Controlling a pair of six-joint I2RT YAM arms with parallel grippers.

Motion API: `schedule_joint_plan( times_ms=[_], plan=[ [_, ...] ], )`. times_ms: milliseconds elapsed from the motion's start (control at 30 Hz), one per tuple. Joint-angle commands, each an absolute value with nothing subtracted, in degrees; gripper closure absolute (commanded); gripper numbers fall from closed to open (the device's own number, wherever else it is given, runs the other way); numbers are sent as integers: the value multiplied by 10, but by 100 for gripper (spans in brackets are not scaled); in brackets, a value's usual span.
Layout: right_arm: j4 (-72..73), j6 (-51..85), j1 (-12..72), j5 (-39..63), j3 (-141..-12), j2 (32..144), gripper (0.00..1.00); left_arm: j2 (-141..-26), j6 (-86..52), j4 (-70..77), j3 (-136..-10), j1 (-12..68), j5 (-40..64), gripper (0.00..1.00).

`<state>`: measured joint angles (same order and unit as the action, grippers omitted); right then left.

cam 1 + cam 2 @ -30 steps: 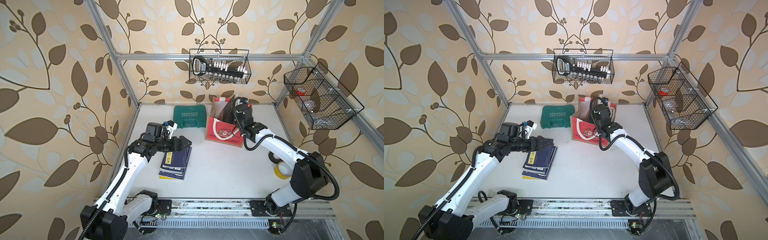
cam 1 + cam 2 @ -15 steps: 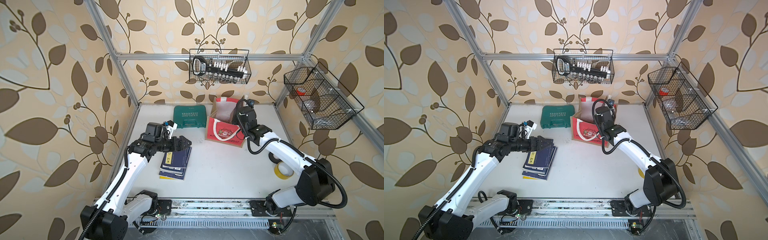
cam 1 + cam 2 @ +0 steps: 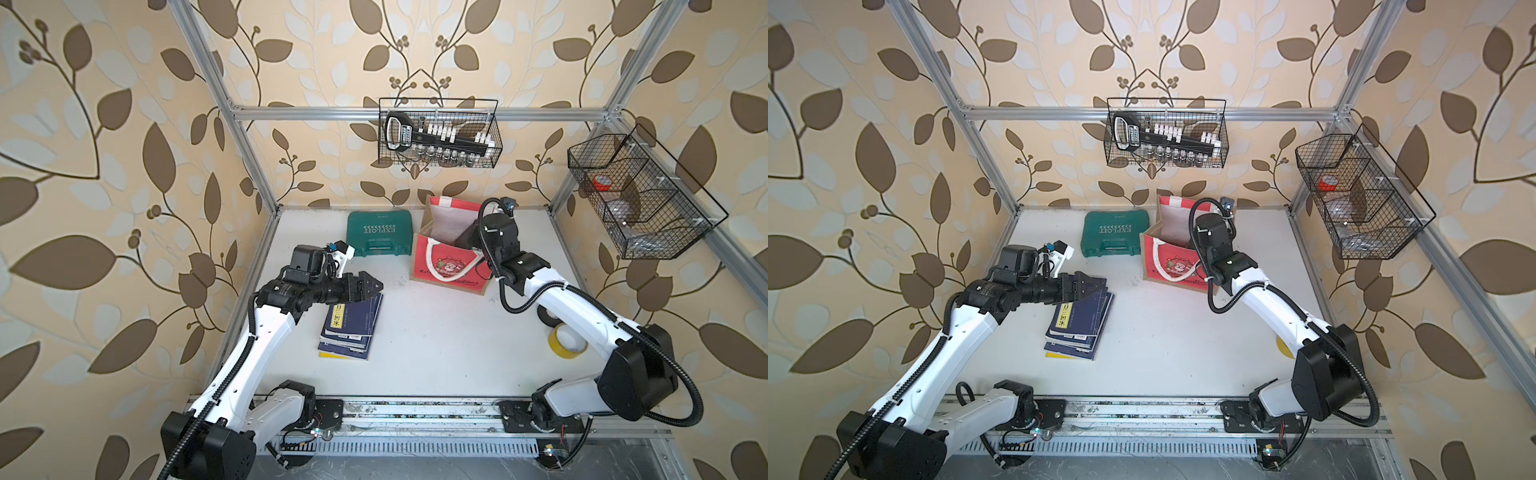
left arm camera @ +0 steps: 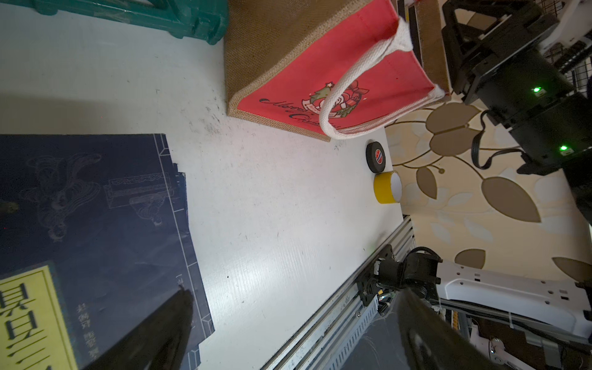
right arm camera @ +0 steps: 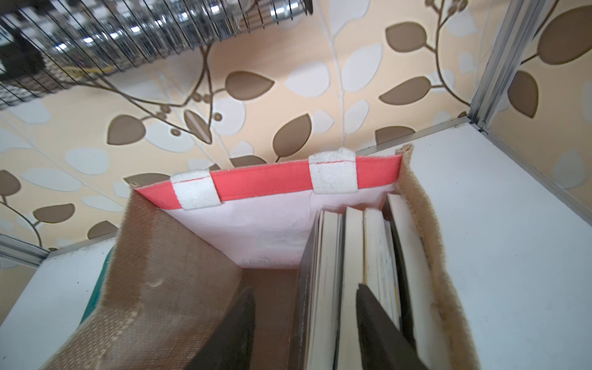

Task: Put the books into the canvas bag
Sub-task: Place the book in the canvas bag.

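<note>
Books in bag point(image 5: 330, 256): several upright, page edges up, packed against one jute side wall.
right gripper point(image 5: 304, 286): jaws apart in the bag mouth, clamping nothing.
canvas bag point(image 3: 446, 266): upright at rear of table point(image 3: 436, 340), just beside green case point(image 3: 380, 237).
left gripper point(image 4: 291, 290): jaws wide, over book stack point(image 3: 353, 324) lying flat.

white tabletop point(image 3: 436, 332) carries: stack of dark navy paperback books point(image 3: 351, 328) directly under left gripper point(image 3: 376, 286); green plastic tool case point(image 3: 380, 237) near it, back-wall side; red-panelled tan jute bag point(image 3: 446, 266) below right gripper point(image 5: 306, 291); black tape roll point(image 3: 547, 319) and yellow tape roll point(image 3: 567, 343) just beside each other, under right arm.
</note>
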<state>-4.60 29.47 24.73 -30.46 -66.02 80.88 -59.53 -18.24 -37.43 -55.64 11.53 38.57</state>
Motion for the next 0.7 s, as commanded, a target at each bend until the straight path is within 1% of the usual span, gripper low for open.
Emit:
schedule_joint_plan(
  times_ms=[0,67,300,467,600,667],
  plan=[
    [-33,270,247,-305,-666,773,46,-593,-185,-361,-577,110,401,1],
    [-34,259,245,-287,-671,759,42,-594,-185,-360,-578,109,402,1],
    [-72,228,236,-170,-708,749,28,-597,-188,-357,-576,106,405,1],
    [-71,191,237,-23,-715,748,17,-597,-190,-358,-573,106,394,1],
    [-87,152,274,64,-720,752,5,-602,-197,-373,-574,106,354,1],
    [-98,134,305,86,-718,755,4,-607,-204,-382,-575,105,322,1]
  ],
)
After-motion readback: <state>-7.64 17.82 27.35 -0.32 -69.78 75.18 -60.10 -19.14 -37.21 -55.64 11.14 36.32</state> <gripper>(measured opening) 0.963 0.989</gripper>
